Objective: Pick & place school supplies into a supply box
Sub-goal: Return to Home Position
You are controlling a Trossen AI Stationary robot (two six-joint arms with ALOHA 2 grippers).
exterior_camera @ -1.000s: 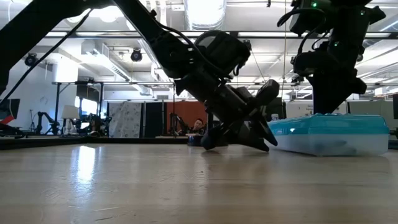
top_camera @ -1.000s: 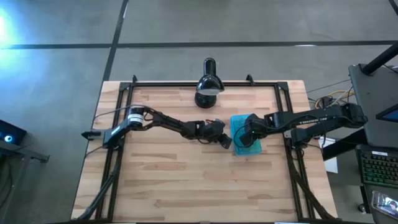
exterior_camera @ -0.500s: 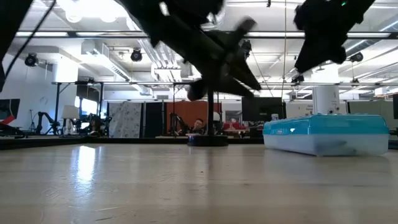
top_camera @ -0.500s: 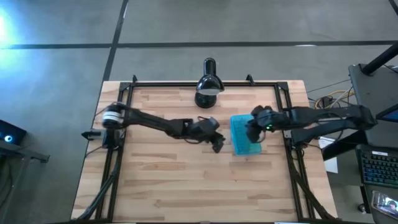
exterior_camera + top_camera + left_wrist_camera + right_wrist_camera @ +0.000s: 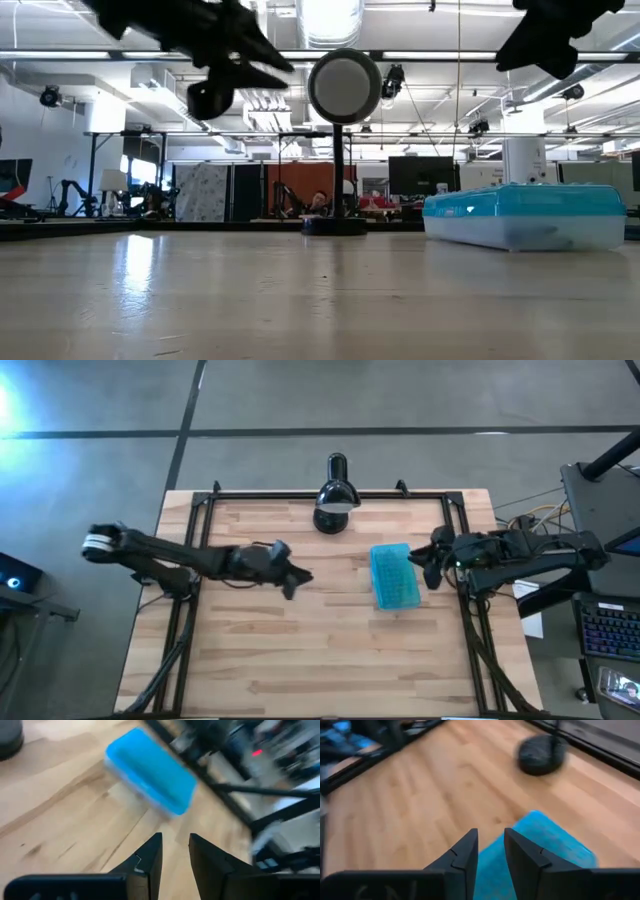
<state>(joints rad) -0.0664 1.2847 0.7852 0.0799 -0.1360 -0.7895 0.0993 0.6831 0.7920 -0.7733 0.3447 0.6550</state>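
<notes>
The supply box lies flat on the table right of centre with its teal-blue lid shut; it also shows in the low view and in both wrist views. No scissors, pens or markers show anywhere; the shut box hides what is inside it. My left gripper hangs above the table's middle, well left of the box, empty, its fingers a narrow gap apart. My right gripper hovers over the box, raised, also empty with a narrow gap.
A black desk lamp stands at the middle of the far edge, its round head facing the low view. A black frame runs along the table's far and side edges. Bare wood spreads across the near half of the table.
My left gripper has pulled away from the box's left side, risen and swung toward the table's left. My right gripper has lifted off the box's top, almost straight up. The box stays on the table with its lid shut.
</notes>
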